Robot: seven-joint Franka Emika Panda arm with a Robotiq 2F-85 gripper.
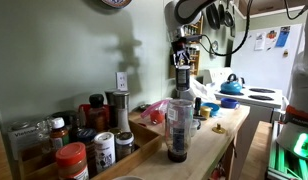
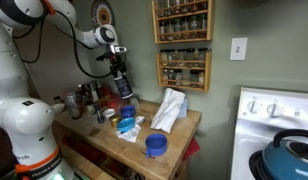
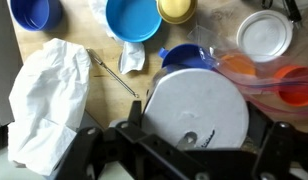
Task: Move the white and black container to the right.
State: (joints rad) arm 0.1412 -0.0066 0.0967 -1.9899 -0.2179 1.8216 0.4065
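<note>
The white and black container (image 3: 194, 95) fills the lower middle of the wrist view as a whitish-grey disc between the black jaws. My gripper (image 3: 197, 122) is shut on it. In both exterior views the gripper (image 1: 180, 55) (image 2: 118, 62) points down and holds the small canister (image 1: 181, 78) (image 2: 123, 86) in the air above the cluttered wooden counter (image 2: 179, 130). Its whitish-grey end is seen between the jaws.
Below lie a white cloth (image 3: 49, 95), blue bowls (image 3: 132, 18), a yellow bowl (image 3: 176, 8) and a white lid (image 3: 264, 35). A tall clear tumbler (image 1: 177, 130) and spice jars (image 1: 89, 145) stand nearby. A wall spice rack (image 2: 182, 45) and a stove with a blue kettle (image 1: 231, 86) flank the counter.
</note>
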